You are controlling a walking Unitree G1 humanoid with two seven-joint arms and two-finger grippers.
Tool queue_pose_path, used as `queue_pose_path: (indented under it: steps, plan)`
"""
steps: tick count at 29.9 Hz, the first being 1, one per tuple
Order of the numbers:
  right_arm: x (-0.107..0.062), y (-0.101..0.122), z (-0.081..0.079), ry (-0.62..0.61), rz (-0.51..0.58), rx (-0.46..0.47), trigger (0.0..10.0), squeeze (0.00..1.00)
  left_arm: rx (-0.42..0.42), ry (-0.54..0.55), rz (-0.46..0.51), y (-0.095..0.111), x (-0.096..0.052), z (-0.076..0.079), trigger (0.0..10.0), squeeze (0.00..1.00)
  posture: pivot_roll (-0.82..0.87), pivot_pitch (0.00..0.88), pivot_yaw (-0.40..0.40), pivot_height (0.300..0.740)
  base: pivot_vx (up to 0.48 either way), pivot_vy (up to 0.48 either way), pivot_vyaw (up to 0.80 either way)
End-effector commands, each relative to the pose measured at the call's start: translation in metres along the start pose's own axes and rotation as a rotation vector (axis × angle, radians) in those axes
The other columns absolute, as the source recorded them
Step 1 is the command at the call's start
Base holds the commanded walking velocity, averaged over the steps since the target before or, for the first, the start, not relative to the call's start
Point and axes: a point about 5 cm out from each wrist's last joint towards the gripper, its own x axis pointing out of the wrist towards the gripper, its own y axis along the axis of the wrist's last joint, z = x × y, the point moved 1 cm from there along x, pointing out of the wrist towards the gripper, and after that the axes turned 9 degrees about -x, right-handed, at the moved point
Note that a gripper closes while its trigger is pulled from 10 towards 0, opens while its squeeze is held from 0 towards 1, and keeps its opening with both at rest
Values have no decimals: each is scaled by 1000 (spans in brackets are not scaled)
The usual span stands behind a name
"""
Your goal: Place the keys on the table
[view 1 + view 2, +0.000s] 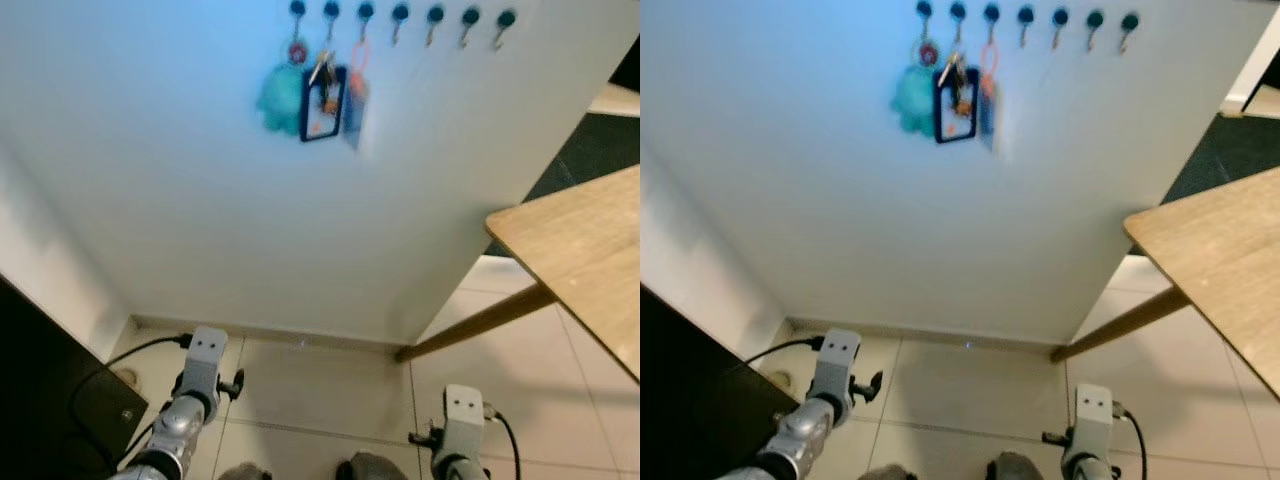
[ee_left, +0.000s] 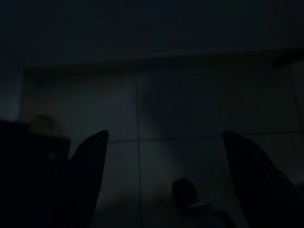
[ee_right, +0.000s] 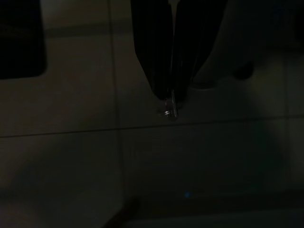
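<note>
hanging from a row of dark hooks (image 1: 400, 14) high on a white wall (image 1: 180, 200), the keys (image 1: 324, 72) sit with a teal plush charm (image 1: 281, 98), a dark-framed card holder (image 1: 322, 104) and an orange-tagged fob (image 1: 357, 92), well apart from the wooden tabletop (image 1: 585, 250) that juts in from the right on a slanted wooden leg (image 1: 480, 322). pale floor tiles (image 1: 310, 385) run below a skirting board, and a dark cabinet (image 1: 40, 400) with a black cable (image 1: 150, 347) stands at the left. both silver arms hang low over the tiles. the left pincer (image 2: 164, 142) is spread wide and holds nothing in its dim wrist view. the right pincer (image 3: 172, 102) has its fingers pressed together over the tiles, a small shiny metal thing between them.
</note>
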Motion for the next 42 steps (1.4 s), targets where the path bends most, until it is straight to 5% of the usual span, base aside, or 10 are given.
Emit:
queue_pose_path:
  steps: [1,13,19,23,33,42]
  plan:
    - [-1,-4,4,-8,-9,2,10000,0,27,-19,-9,-6,-2,3,10000,0,39,100,8,740,0,0,0]
    - [-2,-5,5,-9,-11,1,10000,0,42,-58,6,-3,-1,10,10000,0,45,100,15,740,0,0,0]
    - [-2,-5,5,-9,-12,3,10000,0,114,-95,4,-2,-1,15,10000,0,46,97,17,740,0,-320,0]
    - [-1,-4,4,-8,-9,0,10000,0,46,-51,-2,-3,-1,11,10000,0,45,97,16,740,0,-240,0]
    - [0,-2,5,0,-5,4,10000,0,49,-44,-5,-5,-1,9,10000,0,40,86,10,740,0,0,0]
    - [1,1,3,24,2,-8,10000,0,47,-38,-3,-4,-1,10,10000,0,41,87,5,740,0,0,-719]
